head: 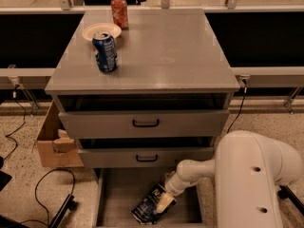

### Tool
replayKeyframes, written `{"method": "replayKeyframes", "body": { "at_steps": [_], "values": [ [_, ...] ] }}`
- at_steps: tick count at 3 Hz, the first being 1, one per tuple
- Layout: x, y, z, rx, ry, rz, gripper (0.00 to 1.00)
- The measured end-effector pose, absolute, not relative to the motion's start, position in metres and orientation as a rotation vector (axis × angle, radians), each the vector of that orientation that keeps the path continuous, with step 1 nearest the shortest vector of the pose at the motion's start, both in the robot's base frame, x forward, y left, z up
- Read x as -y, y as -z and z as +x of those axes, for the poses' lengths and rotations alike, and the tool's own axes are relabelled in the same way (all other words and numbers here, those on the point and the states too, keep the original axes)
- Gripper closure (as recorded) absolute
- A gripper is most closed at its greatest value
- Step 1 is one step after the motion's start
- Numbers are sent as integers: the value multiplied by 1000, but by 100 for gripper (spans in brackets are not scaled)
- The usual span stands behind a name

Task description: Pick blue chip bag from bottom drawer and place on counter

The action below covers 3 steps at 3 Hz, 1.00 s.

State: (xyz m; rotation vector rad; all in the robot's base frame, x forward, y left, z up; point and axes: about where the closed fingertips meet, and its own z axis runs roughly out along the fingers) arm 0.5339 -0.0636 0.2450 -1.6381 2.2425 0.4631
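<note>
The blue chip bag (148, 207), dark navy foil with white lettering, lies in the open bottom drawer (118, 194) near its middle. My gripper (164, 202) reaches down from the white arm into the drawer and sits right on the bag's right end. The counter (161, 51) is the grey cabinet top above, well away from the gripper.
A blue soda can (105, 52), a white plate (97, 31) and a red soda can (119, 12) stand at the counter's back left. Two upper drawers with black handles (146, 123) are slightly open. A cardboard box (54, 141) and cables lie on the floor at left.
</note>
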Motion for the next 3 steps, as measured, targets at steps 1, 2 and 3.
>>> {"method": "replayKeyframes", "body": {
  "at_steps": [1,2,3],
  "values": [
    [47,-194,532,-2163,-517,-1704,0],
    [40,-165,535,-2128,-537,-1741,0],
    [31,-140,525,-2105,-602,-1776,16]
  ]
}}
